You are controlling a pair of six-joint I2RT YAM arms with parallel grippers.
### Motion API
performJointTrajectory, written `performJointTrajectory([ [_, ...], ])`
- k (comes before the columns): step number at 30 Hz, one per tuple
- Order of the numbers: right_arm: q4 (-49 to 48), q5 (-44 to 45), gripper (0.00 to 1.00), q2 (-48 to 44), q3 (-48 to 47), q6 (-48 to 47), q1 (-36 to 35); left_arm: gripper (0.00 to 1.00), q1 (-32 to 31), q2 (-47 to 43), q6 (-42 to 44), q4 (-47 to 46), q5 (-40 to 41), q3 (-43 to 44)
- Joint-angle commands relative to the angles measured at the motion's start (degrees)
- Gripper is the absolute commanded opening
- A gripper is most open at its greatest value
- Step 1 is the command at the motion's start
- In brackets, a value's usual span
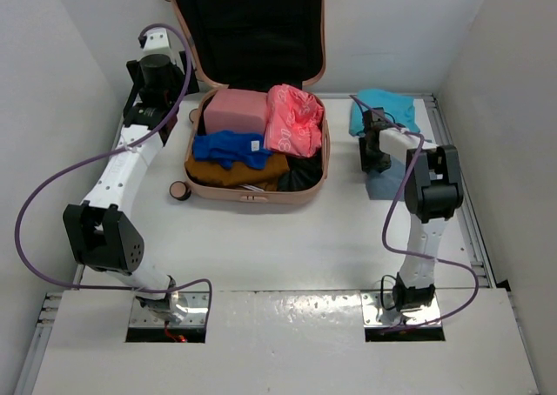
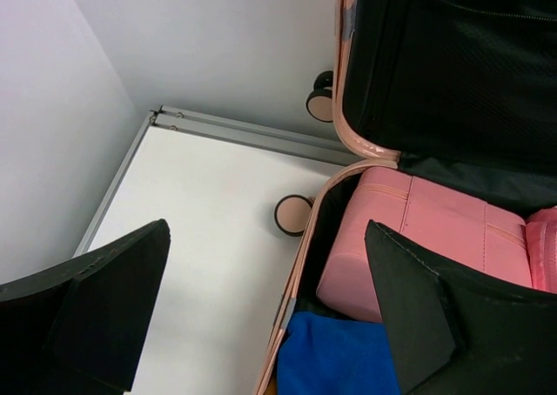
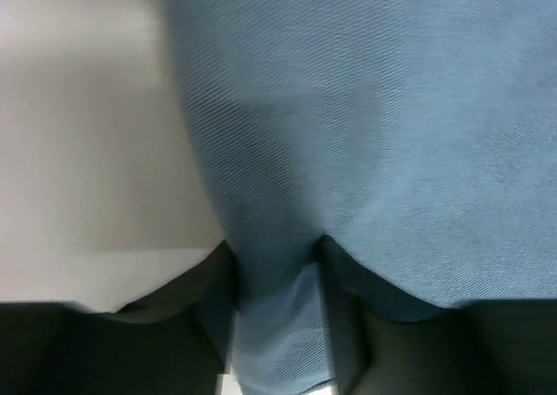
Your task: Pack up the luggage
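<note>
Top external view: the luggage point(image 1: 252, 195) is seen lying open at the back middle of the table point(image 1: 287, 247), with its lid point(image 1: 248, 30) stood up against the back wall.

Most of the packing looks done. Five soft things are counted inside: one pink pouch point(image 1: 235, 110), one pink-red cloth point(image 1: 294, 121), one blue cloth point(image 1: 228, 147), one brown cloth point(image 1: 235, 170) and one black cloth point(image 1: 300, 173). The bottom half is nearly filled by them.

Two things are not yet packed. Two cloths, one blue-green and one grey-blue, are seen on the table, to the right of the luggage and apart from it. They have to be carried over and put in. After that, the lid may have to be shut, but that is only a guess from the task.

In the right wrist view, the right gripper point(image 3: 277, 264) is clenched on a fold of the grey-blue cloth, which is squeezed between its two fingers.

In the left wrist view, the left gripper point(image 2: 265, 230) is spread wide with nothing held in it. It is kept above the table by the back left corner of the luggage. Two small wheels point(image 2: 294, 214) are counted there.

So the count is one luggage, five things inside, two cloths outside, and two arms.
</note>
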State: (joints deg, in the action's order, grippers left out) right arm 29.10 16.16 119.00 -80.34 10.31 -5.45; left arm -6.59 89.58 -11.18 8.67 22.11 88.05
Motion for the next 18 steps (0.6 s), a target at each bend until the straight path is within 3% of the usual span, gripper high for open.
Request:
performJointTrajectory([
  [1, 2.10, -4.56, 0.37, 1.58, 0.09, 1.21, 1.76, 1.00, 0.70, -0.46, -0.51, -0.32, -0.22, 2.83],
  [2, 2.88, -6.21, 0.29, 1.76, 0.00, 0.95, 2.81, 1.00, 0.70, 0.06, -0.51, -0.32, -0.75, 2.83],
  [3, 3.06, -7.19, 0.15, 1.76, 0.00, 0.94, 3.08, 1.00, 0.70, 0.07, -1.03, -0.32, -0.75, 2.83],
  [5, 3.68, -8.86, 0.02, 0.54, 0.00, 0.33, 4.13, 1.00, 0.70, 0.07, -1.04, -0.32, -1.28, 2.83],
  [12, 3.70, -24.85, 0.00, -12.01, -0.79, 4.26, 7.92, 1.00, 0.70, 0.60, -2.09, 0.21, -2.94, 2.83],
  [15, -0.78, -26.53, 0.00, -20.53, -0.35, 8.48, 6.60, 1.00, 0.70, 0.60, -2.61, 0.21, -2.95, 2.83],
  [18, -1.77, -28.29, 0.00, -23.01, -2.89, 12.62, 3.37, 1.00, 0.70, 0.60, -2.62, 0.21, -3.56, 2.30],
])
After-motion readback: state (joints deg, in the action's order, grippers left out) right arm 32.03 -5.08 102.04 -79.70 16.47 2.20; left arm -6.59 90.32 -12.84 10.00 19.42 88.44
